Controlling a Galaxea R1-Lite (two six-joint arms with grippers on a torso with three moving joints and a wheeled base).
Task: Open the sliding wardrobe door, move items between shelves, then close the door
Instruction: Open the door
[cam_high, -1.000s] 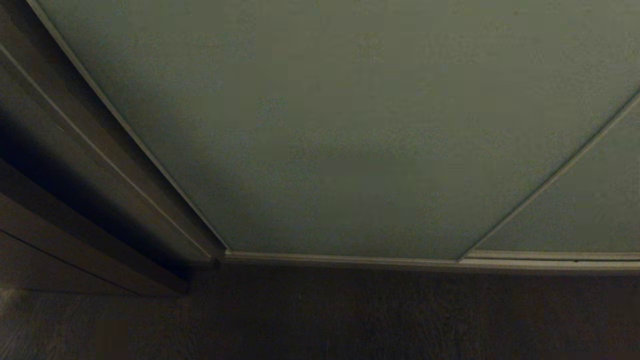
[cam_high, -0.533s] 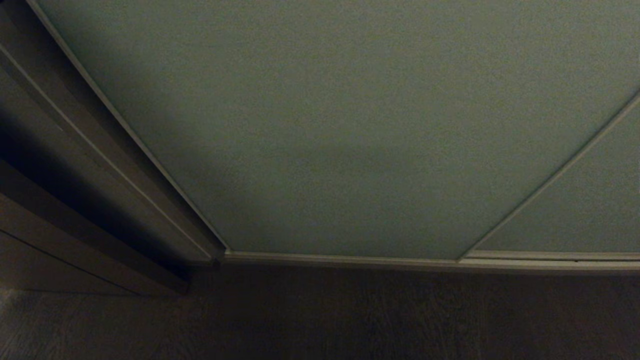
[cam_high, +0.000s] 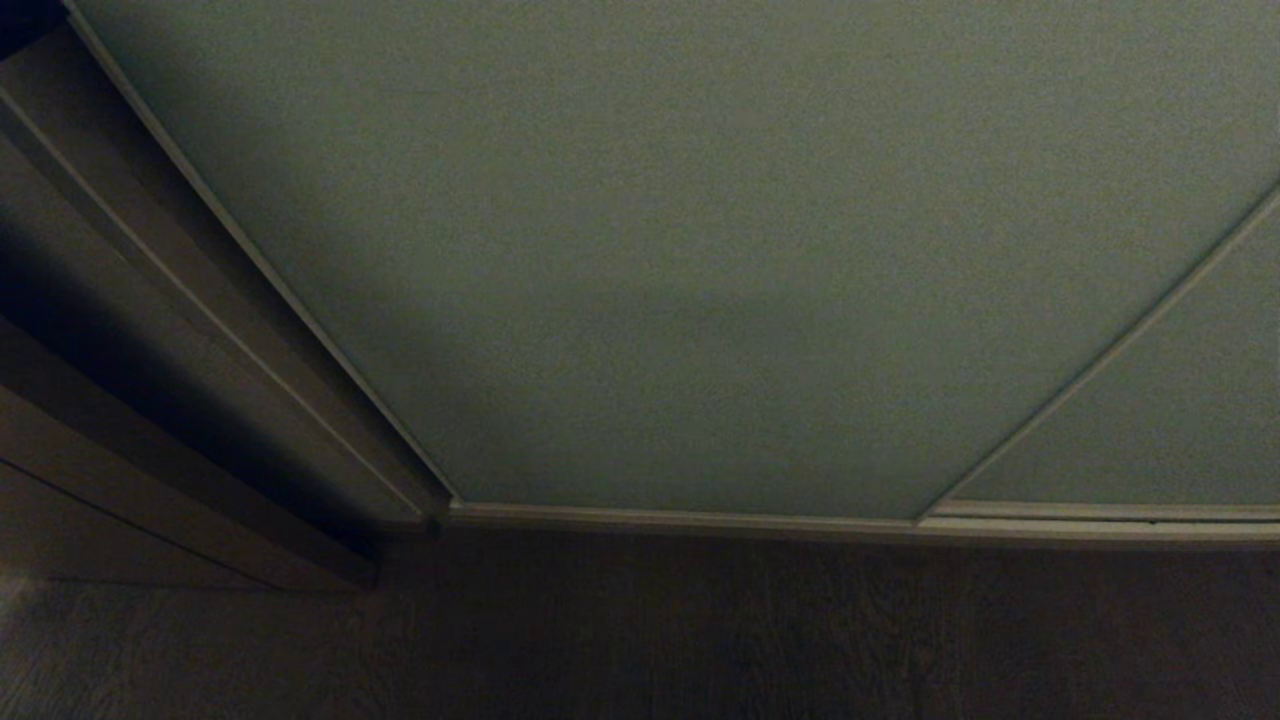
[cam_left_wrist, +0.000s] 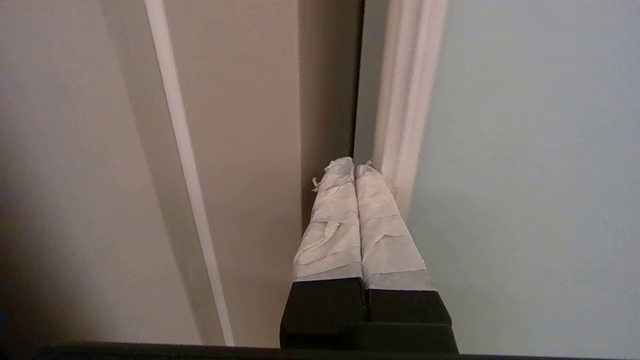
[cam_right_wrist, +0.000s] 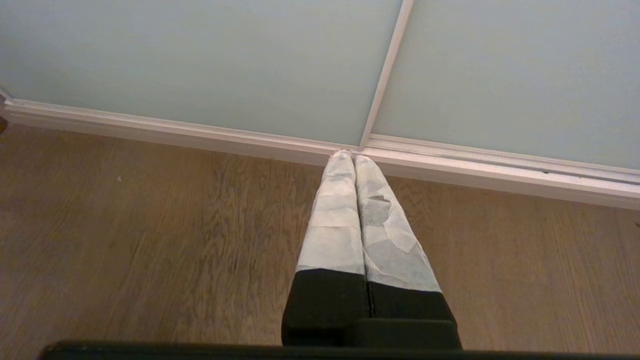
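room: dim corner of a room, wood-grain floor (cam_high: 700, 640) running up to a wardrobe with a cream bottom rail (cam_high: 760, 520).
my left gripper (cam_left_wrist: 355, 167): tape-wrapped fingers (cam_left_wrist: 332, 220) pressed together, nothing between them; tips sit in the dark gap beside the cream frame edge (cam_left_wrist: 407, 100) of the door. i cannot tell whether they touch the edge.
my right gripper (cam_right_wrist: 352, 157): fingers clenched tip to tip, empty, hanging over the floor and pointing at the rail where the two panels meet.
sliding wardrobe door (cam_high: 700, 250): pale grey-green panel filling most of the head view, drawn fully across the opening; its left edge meets the side frame (cam_high: 200, 300).
second door panel (cam_high: 1180, 420): same colour, to the right, split off by a thin cream strip.
toys and shelves: out of sight behind the panels.
arms in head view: only a dark bit of the left one shows, at the top left corner.
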